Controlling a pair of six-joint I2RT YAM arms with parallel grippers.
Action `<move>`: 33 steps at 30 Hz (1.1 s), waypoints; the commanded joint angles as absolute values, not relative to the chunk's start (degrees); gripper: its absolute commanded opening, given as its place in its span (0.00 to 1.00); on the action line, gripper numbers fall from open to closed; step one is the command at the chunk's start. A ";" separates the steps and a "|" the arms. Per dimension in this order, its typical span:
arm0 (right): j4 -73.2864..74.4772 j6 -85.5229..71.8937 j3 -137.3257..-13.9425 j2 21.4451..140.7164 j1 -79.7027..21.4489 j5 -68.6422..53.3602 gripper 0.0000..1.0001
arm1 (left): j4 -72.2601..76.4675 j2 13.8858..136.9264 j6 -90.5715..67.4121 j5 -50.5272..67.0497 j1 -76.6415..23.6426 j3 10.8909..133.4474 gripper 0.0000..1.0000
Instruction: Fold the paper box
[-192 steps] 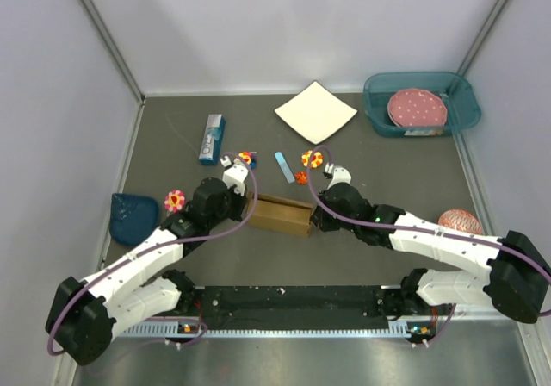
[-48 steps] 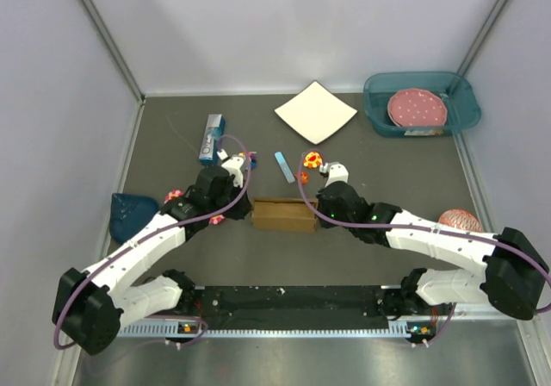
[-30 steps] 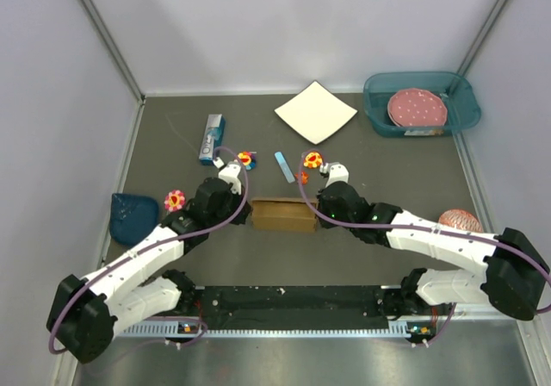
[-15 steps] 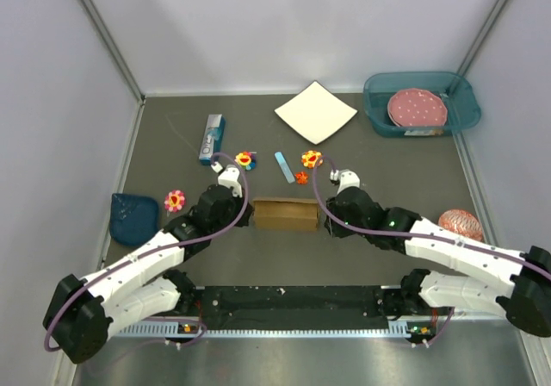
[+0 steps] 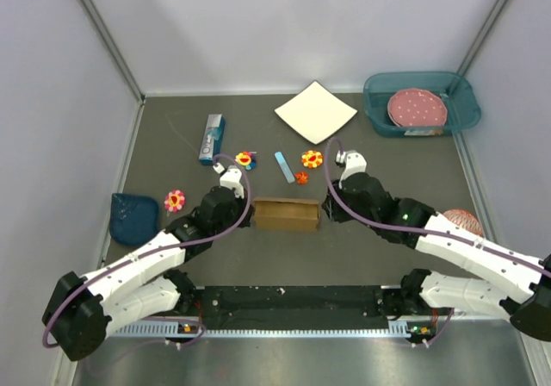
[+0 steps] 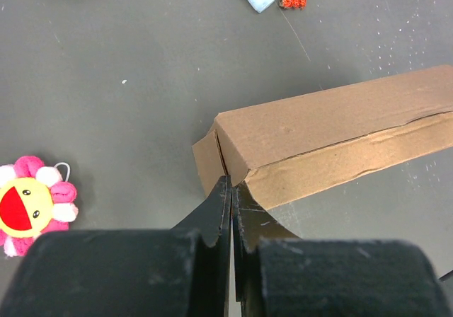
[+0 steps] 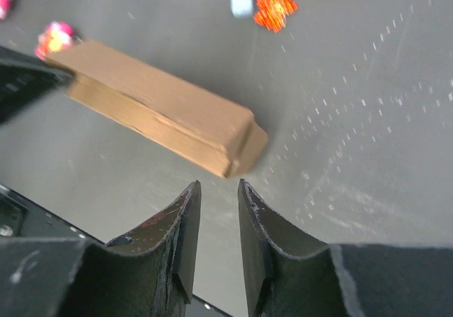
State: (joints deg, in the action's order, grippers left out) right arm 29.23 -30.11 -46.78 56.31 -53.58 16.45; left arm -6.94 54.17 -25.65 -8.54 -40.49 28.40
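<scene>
The paper box is a set-up, long brown cardboard box lying mid-table. My left gripper is shut, its tips pressed against the box's left end corner, beside a small end flap that stands slightly out. My right gripper is open with a narrow gap and empty. In the right wrist view its tips hang just short of the box's right end, apart from it.
A white square sheet, a teal bin with a pink dotted plate, and a small blue carton lie at the back. Flower toys, a blue strip and a blue cloth surround the box.
My right gripper has drawn back from the box's right end and lifted to the right. My left gripper has come to the box's left end and stays there.
</scene>
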 commanded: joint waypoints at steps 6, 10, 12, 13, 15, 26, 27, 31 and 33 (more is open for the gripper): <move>18.82 -28.56 -59.15 70.90 -53.97 12.75 0.25 | -13.80 56.25 -26.10 -9.93 -41.57 27.16 0.00; 17.58 -28.65 -57.49 74.61 -53.96 10.55 0.22 | -13.89 55.72 -26.28 -9.67 -41.66 26.98 0.00; 16.70 -29.17 -55.56 75.23 -53.97 9.94 0.22 | -13.97 55.72 -26.54 -9.67 -41.66 27.07 0.00; 15.92 -29.27 -53.55 75.32 -53.96 9.58 0.21 | -14.32 55.98 -26.72 -9.67 -41.66 27.07 0.00; 14.95 -30.05 -51.43 75.76 -53.96 8.79 0.20 | -14.68 56.34 -26.81 -9.84 -41.66 27.59 0.00; 11.87 -31.73 -44.12 78.66 -53.96 8.61 0.19 | -20.82 54.32 -27.16 -11.69 -41.66 31.89 0.27; 11.87 -31.64 -44.12 78.84 -53.96 8.70 0.19 | -22.74 53.97 -26.81 -12.47 -41.66 32.43 0.33; 11.78 -31.55 -44.21 79.28 -54.05 9.05 0.19 | -27.06 51.77 -25.75 -16.59 -41.57 34.71 0.39; 11.78 -31.46 -44.21 79.54 -53.96 9.14 0.19 | -28.99 50.63 -25.75 -18.10 -41.57 36.21 0.40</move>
